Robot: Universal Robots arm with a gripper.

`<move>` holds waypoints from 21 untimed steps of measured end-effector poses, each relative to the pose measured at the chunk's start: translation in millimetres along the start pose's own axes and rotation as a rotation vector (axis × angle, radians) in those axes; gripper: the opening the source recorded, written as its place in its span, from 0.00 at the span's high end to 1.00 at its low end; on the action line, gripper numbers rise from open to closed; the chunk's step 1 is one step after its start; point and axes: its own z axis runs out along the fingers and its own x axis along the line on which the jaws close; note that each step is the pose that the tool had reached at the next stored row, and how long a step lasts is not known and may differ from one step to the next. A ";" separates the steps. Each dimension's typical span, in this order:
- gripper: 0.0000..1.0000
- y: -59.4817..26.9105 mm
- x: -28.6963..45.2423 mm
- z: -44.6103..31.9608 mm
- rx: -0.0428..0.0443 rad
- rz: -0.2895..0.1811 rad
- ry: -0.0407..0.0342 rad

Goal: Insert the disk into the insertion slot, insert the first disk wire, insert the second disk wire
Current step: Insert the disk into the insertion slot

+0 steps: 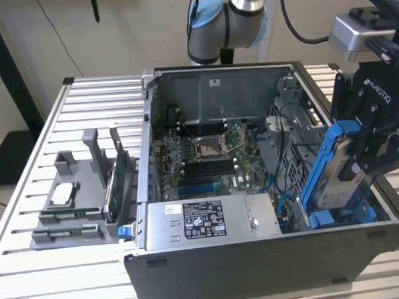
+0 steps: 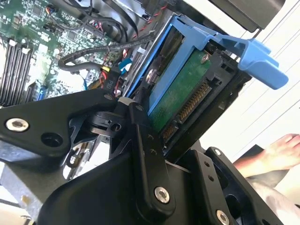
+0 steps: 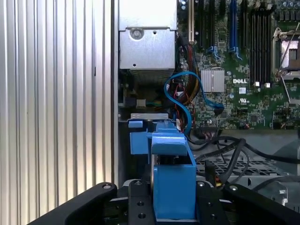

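Exterior view: gripper (image 1: 355,165) sits on the exterior view's right of the power supply box (image 1: 210,219), jaws closed on the disk (image 1: 335,182). They pinch its blue frame from both sides. The disk is tilted, top end leaning away from the power supply box, lower end down inside the case (image 1: 259,267), just beside that box's right end. The grey perforated drive bay (image 1: 290,161) is just behind the power supply box on the same side, close to the disk; can't tell how far in the disk is. The motherboard (image 1: 206,156) lies behind the power supply box. A grey parts holder (image 1: 75,206) stands on the slatted table (image 1: 32,279), to the exterior view's left of the box. Second wrist view: the gripper (image 2: 173,117) is clamped on the disk (image 2: 183,98), green circuit side and connector row facing the camera, black fingers (image 2: 140,126) tight against the blue frame edge. First wrist view: the gripper (image 3: 173,206) grips the disk (image 3: 171,178) edge-on. The disk points toward the power supply box (image 3: 147,47), and a looped blue cable (image 3: 187,91) lies between them.
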 end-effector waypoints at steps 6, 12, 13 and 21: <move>0.67 -0.5 0.0 9.4 0.0000 0.000 0.0002; 0.67 -0.7 0.0 10.7 0.0000 0.000 0.0003; 0.67 -0.7 0.0 10.8 0.0000 0.000 0.0002; 0.60 -0.6 -0.1 9.5 0.0000 0.000 0.0000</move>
